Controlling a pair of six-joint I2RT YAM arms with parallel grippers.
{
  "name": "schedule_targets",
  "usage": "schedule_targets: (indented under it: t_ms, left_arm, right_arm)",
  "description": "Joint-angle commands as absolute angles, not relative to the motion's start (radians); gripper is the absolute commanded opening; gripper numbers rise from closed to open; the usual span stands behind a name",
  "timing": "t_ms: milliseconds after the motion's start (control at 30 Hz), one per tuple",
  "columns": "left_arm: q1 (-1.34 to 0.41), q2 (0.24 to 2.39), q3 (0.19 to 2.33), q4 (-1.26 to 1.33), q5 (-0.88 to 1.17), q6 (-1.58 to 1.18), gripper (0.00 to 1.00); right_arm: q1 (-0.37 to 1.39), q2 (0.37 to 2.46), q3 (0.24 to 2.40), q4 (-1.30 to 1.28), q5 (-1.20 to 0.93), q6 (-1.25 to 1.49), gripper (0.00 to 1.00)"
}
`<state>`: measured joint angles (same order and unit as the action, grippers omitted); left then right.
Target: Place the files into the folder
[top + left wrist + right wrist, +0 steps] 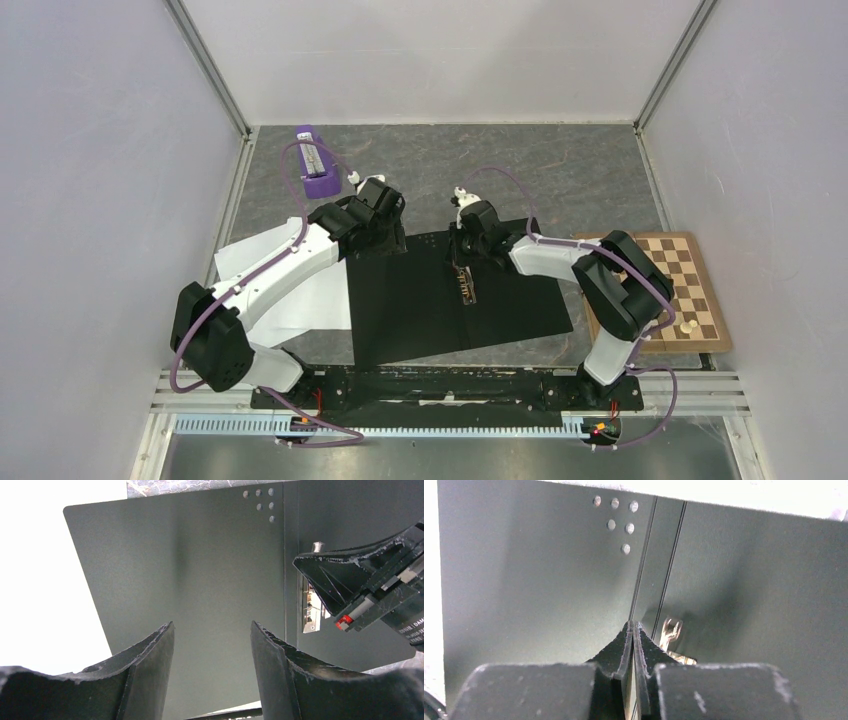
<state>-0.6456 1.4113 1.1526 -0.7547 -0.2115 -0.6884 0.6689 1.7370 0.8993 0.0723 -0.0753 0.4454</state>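
left gripper (211,625) spread above folder (200,555), files (40,580) leftward

Top view: even, diffuse overhead light, sharp throughout. The arms cast only faint, soft shadows on the table (560,180). The files (320,305) read bright white. The folder (420,310) read flat black with little detail.

Left wrist view: files blown out to pure white. Folder interior showed a dull sheen and one soft vertical shadow band. The left tool (212,627) was near and slightly soft.

Right wrist view: top strip overexposed. The spine clip (671,630) glinted. The right tool (633,630) was blurred, and a shadow darkened the folder right of the spine.
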Motion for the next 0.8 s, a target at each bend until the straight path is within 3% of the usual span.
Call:
schedule_targets:
  t_ms: [0, 300, 500, 767]
  left_arm:
    - [-0.644, 1.388, 1.193, -0.75, -0.234, -0.652, 0.64]
    - [-0.645, 1.388, 1.206, -0.75, -0.238, -0.643, 0.64]
    - [-0.644, 1.373, 1.213, -0.761, -0.254, -0.634, 0.65]
    - [-0.644, 1.368, 1.212, -0.761, -0.255, -0.634, 0.65]
  right_arm:
    - [0.663, 1.773, 0.989, 0.046, -0.068, 0.382, 0.07]
    - [0.665, 1.744, 1.101, -0.117, -0.007, 0.328, 0.27]
    - [0.679, 1.606, 1.009, -0.265, 0.191, 0.315, 0.46]
    - [0.726, 1.582, 0.925, -0.264, 0.165, 0.3, 0.53]
